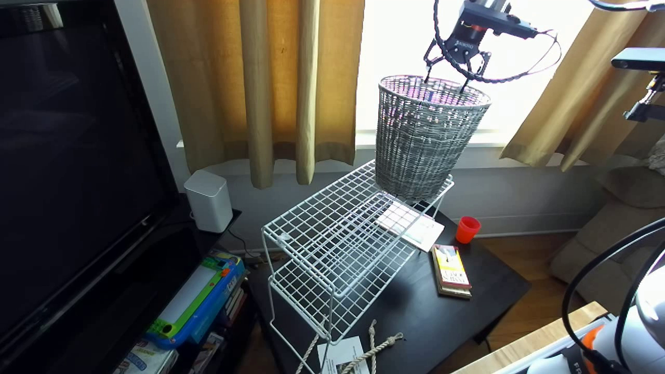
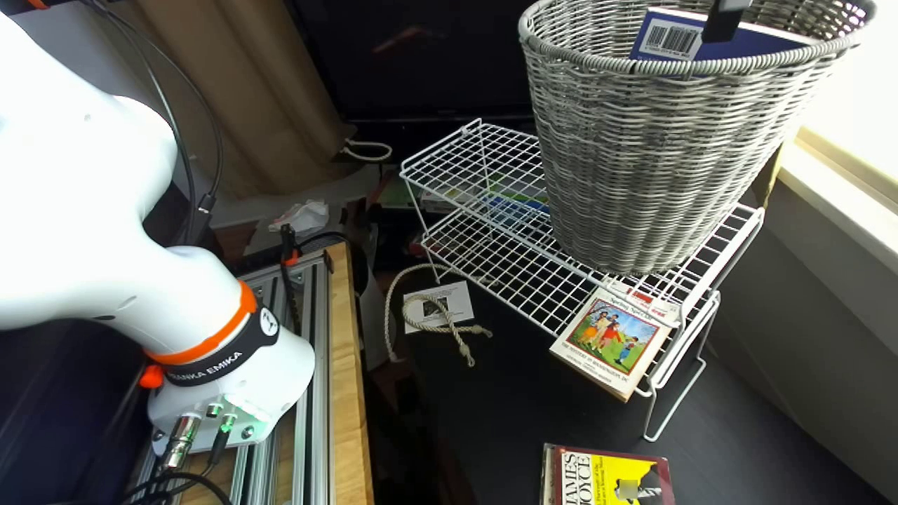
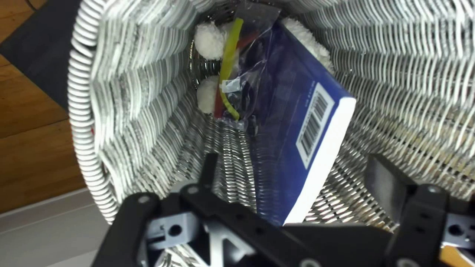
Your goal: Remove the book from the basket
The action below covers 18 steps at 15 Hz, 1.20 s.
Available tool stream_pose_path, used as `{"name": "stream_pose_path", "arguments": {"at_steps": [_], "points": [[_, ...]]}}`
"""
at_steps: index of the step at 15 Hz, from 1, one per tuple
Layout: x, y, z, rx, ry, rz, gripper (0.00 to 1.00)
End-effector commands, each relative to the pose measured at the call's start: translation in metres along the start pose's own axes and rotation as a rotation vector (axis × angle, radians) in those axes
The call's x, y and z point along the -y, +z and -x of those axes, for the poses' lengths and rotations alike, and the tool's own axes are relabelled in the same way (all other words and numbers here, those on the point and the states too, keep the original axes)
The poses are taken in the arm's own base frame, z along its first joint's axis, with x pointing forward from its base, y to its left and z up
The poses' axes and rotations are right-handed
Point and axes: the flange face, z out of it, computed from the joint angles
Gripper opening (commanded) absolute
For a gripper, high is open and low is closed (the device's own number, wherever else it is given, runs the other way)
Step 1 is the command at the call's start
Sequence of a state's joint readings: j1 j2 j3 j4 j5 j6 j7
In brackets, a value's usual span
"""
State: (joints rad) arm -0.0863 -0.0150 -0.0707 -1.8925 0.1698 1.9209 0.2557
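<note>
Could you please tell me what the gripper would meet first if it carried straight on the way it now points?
Probably the blue book in the basket: in the wrist view it shows between the jaws of the open gripper. Depth is unclear, so the jaws might pass either side of it.

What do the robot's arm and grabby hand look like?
The arm is rounded and white, with an orange ring and a black band reading FRANKA EMIKA. The gripper is mostly black, with two fingers, silvery bits and a dark braided cable.
</note>
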Motion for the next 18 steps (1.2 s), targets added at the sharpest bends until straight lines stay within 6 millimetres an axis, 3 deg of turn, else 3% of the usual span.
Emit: {"name": "stream_pose_path", "arguments": {"at_steps": [1, 4, 11, 12, 14, 18], "points": [[0.000, 0.002, -0.001, 0.005, 0.000, 0.002, 1.00], [0.000, 0.004, -0.002, 0.007, 0.000, 0.003, 1.00], [0.001, 0.054, -0.002, 0.175, 0.049, 0.048, 0.97], [0.001, 0.055, -0.003, 0.167, 0.065, 0.023, 0.74], [0.004, 0.058, -0.004, 0.160, 0.078, -0.001, 0.72], [0.007, 0.056, -0.007, 0.122, 0.088, -0.033, 0.40]]}}
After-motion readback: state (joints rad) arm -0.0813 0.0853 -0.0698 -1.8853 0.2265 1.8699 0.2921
